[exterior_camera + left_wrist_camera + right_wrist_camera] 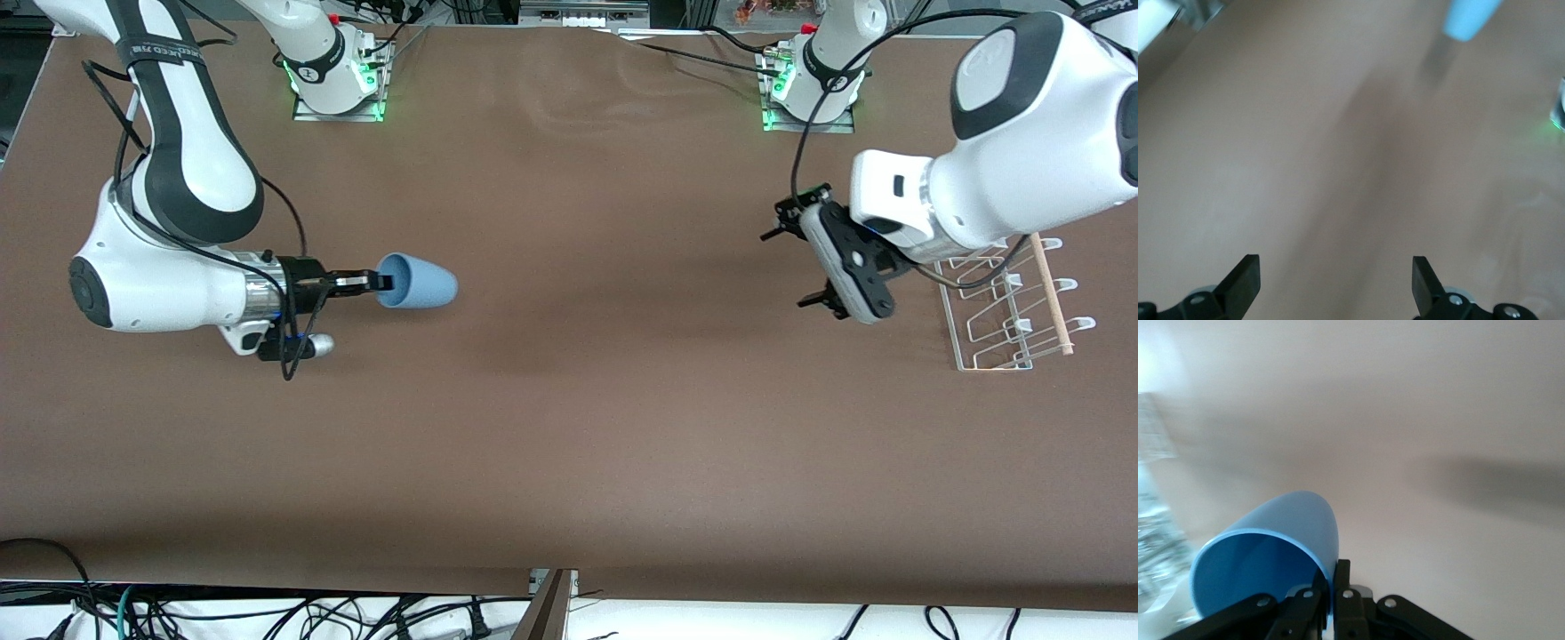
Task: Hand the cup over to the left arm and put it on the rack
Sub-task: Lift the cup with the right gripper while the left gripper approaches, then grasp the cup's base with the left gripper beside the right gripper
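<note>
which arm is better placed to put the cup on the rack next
Left. Its open hand hangs beside the rack; the right hand pinches the cup rim at the right arm's end.

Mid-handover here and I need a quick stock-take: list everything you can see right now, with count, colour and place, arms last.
cup: one, light blue, on its side in the air, pinched at its rim, over the right arm's end of the table.
rack: one, white wire with a light wooden dowel across its top, standing at the left arm's end of the table, nothing on it.
table: one, brown cover, under everything.
cables: several, black and white, along the table edge nearest the front camera.
right gripper: one, black, shut on the cup's rim.
left gripper: one, black, open, holding nothing, in the air beside the rack, turned toward the cup.
</note>
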Controlling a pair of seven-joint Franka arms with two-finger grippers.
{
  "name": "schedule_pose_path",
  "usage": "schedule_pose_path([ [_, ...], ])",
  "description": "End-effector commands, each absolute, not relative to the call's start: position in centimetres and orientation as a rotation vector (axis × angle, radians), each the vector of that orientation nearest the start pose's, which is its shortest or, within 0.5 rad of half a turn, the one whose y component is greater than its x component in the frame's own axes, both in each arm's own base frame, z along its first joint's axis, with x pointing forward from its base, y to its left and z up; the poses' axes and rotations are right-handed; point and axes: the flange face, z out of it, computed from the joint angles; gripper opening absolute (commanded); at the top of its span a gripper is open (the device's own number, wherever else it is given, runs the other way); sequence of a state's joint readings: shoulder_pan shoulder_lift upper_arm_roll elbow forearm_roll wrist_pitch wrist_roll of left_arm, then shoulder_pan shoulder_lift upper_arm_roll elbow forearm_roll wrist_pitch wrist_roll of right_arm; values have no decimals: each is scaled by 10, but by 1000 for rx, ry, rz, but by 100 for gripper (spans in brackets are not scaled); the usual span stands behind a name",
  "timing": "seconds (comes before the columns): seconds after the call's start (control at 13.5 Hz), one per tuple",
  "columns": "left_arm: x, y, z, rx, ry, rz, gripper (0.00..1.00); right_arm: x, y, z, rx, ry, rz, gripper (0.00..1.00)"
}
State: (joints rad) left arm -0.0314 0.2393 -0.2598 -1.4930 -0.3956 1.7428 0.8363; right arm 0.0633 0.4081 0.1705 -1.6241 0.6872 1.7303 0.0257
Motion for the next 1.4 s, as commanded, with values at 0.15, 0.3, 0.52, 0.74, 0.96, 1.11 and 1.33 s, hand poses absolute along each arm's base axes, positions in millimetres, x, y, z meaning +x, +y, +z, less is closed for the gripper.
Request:
schedule_pose_path([
  [0.15, 601, -214, 520, -2846, 2204, -561, 100, 598, 283, 412, -2120, -46, 477, 0],
  [0.3, 594, -231, 528, -2652, 2384, -639, 100, 592, 311, 410, -2015, -72, 458, 0],
  [0.52, 579, -254, 537, -2592, 2406, -678, 100, 589, 357, 400, -1903, -42, 434, 0],
  [0.74, 565, -283, 540, -2606, 2395, -660, 100, 587, 397, 397, -1921, -43, 377, 0],
  [0.96, 548, -313, 537, -2567, 2331, -587, 100, 582, 427, 397, -1861, -4, 365, 0],
  [1.11, 540, -325, 531, -2580, 2263, -522, 100, 578, 435, 398, -1854, 5, 356, 0],
  [1.33, 538, -324, 526, -2593, 2246, -494, 100, 577, 437, 393, -1854, -16, 345, 0],
])
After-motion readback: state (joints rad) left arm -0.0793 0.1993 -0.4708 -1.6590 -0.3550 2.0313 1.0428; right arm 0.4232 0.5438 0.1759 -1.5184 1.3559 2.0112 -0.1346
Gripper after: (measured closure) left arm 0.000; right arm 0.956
